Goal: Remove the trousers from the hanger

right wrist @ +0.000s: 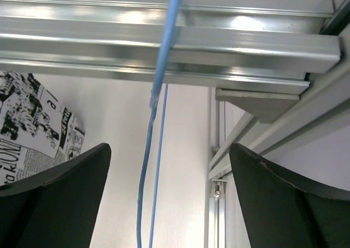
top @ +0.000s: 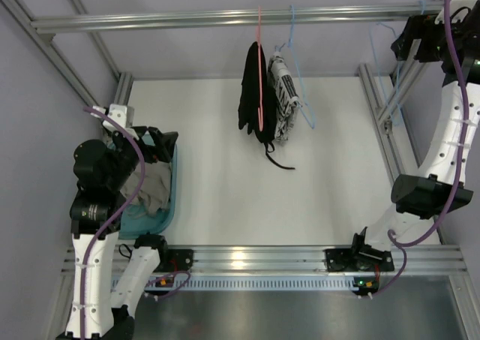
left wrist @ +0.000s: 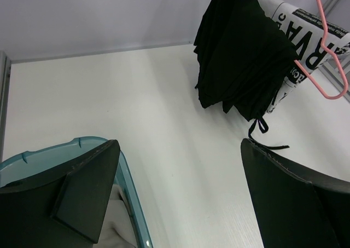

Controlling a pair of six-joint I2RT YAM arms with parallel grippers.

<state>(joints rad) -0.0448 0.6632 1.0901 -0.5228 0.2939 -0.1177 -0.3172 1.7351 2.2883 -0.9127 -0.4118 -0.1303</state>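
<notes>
The light grey-beige trousers lie bunched in a teal basket at the left. They show as pale cloth in the left wrist view. My left gripper is open and empty above the basket's far rim. The thin light blue hanger hangs bare at the right end of the top rail. In the right wrist view its wire runs down between the open fingers of my right gripper, which is up beside it. I cannot tell whether they touch.
A black garment on a red-orange hanger and a black-and-white patterned garment on another blue hanger hang from the aluminium rail at mid-table. A black drawstring trails on the white table. Frame posts stand at the right.
</notes>
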